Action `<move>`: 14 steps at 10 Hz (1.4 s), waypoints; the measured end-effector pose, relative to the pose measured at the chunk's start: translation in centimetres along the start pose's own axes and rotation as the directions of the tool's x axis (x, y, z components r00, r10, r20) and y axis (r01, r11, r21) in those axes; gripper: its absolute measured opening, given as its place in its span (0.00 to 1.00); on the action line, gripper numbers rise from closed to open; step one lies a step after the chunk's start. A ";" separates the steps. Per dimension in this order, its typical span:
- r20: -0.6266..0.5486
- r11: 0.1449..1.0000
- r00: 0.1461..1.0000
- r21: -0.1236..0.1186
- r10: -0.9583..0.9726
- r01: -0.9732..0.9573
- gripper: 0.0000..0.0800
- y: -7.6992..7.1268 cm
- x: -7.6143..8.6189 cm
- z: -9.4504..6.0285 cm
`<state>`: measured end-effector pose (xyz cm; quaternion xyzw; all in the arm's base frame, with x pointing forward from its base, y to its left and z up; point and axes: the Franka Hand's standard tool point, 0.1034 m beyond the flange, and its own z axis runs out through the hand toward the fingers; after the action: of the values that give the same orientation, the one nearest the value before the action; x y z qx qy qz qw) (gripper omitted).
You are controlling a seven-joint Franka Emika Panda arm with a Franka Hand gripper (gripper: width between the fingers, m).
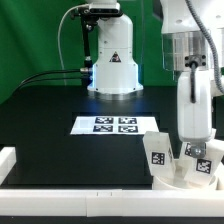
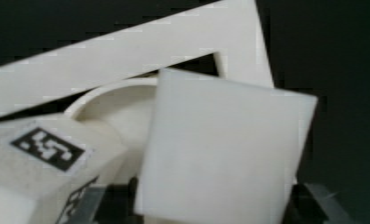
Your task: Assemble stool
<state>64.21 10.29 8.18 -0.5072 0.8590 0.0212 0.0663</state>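
Observation:
The stool's round white seat (image 1: 178, 178) lies in the corner of the white rails, at the exterior view's lower right. A tagged leg (image 1: 156, 150) stands tilted on it, and another tagged leg (image 1: 206, 165) stands beside it. My gripper (image 1: 192, 132) comes down from above over the seat. In the wrist view my gripper (image 2: 212, 200) is shut on a chunky white leg (image 2: 217, 140), with one dark finger on each side. Behind that leg the seat's curved edge (image 2: 107, 105) shows, and a tagged leg (image 2: 43, 155) stands beside it.
The marker board (image 1: 115, 124) lies in the middle of the black table. The robot's base (image 1: 112, 60) with its cables stands at the back. White border rails (image 1: 80, 176) run along the front and the exterior view's left; their corner (image 2: 182, 45) shows behind the seat.

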 end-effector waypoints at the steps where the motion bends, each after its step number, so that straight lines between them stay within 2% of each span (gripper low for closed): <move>1: 0.010 1.000 1.000 -0.003 -0.004 0.004 0.43 0.3 -0.4 0.1; 3: 0.009 0.997 0.997 -0.005 -0.072 0.072 0.43 0.3 -0.3 0.1; 4: 0.006 0.983 0.983 -0.005 -0.183 0.183 0.66 0.2 -0.3 -0.1; 5: 0.013 0.938 0.938 -0.007 -0.347 0.347 0.77 0.1 -0.4 -0.7; 6: 0.017 0.848 0.849 -0.032 -0.528 0.529 0.77 0.3 -0.7 -1.3; 7: 0.019 0.779 0.780 -0.040 -0.625 0.625 0.80 0.2 -1.1 -1.8; 8: 0.013 0.760 0.760 -0.034 -0.649 0.649 0.81 0.1 -0.9 -1.5; 10: 0.012 0.632 0.633 -0.039 -0.774 0.774 0.81 0.1 -0.9 -1.4; 11: -0.005 0.446 0.447 -0.064 -0.895 0.893 0.81 0.5 -1.3 -1.4; 12: 0.007 0.210 0.211 -0.060 -0.977 0.976 0.81 0.9 -2.2 -1.6; 13: 0.026 0.029 0.030 -0.045 -0.999 0.999 0.81 1.2 -2.5 -1.8; 14: 0.007 -0.053 -0.052 -0.031 -0.999 0.998 0.81 1.1 -2.4 -2.2</move>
<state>64.16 12.68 10.63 -0.9732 0.2236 -0.0265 0.0470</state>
